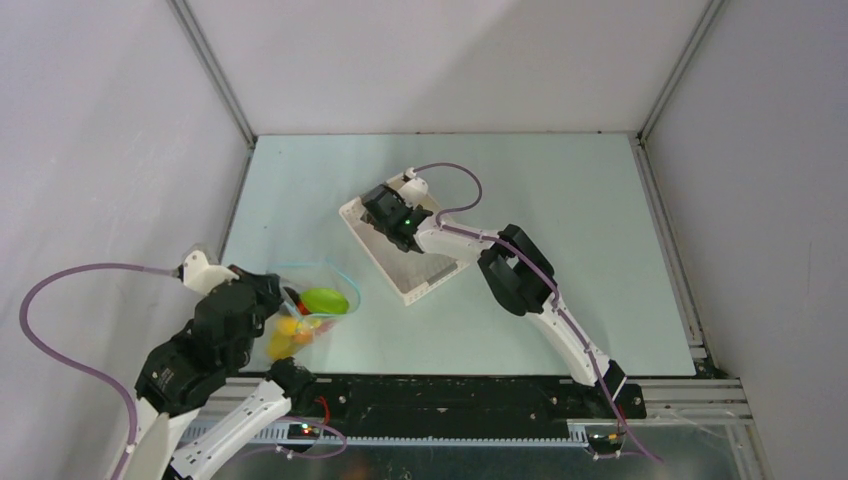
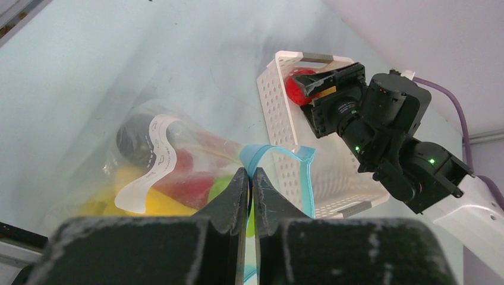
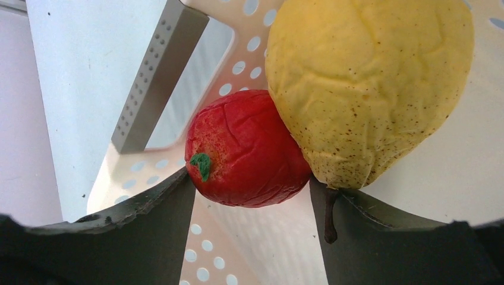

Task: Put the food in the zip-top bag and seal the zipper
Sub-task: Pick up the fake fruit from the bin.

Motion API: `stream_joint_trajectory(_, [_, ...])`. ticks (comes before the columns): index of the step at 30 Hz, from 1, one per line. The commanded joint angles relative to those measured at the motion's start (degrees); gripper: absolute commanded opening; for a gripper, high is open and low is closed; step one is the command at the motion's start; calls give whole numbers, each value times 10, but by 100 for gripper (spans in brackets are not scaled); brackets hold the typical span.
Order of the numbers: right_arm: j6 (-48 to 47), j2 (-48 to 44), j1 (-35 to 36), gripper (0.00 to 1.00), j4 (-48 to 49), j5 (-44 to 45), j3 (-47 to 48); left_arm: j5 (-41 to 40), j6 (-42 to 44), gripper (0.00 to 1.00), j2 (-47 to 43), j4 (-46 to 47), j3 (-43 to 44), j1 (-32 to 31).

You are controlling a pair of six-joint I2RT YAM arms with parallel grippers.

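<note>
At the tabletop's 8 o'clock edge, the left tool is pinched together on the zipper of the zip-top bag, with food inside. Farther off, near centre, the right tool sits in the white basket, fingers flanking a red apple; whether they grip it I cannot tell. A yellow pear touches the apple at 1 o'clock.

Red apple between jaws, yellow pear touching it — white basket behind.
</note>
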Motion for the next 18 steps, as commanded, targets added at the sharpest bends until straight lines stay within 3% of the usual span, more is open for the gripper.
stream_joint_trajectory(1, [-11,-19,1,67,31,32,-17,-5,12,8,5,35,-1,-2])
stream_joint_trajectory(8, [-42,-79,14,53,106,28,-96,3,15,8,7,47,-10,-1])
stream_joint_trajectory(18, [-102,-236,43,47,219,35,-281,20,11,8,18,68,-31,-1])
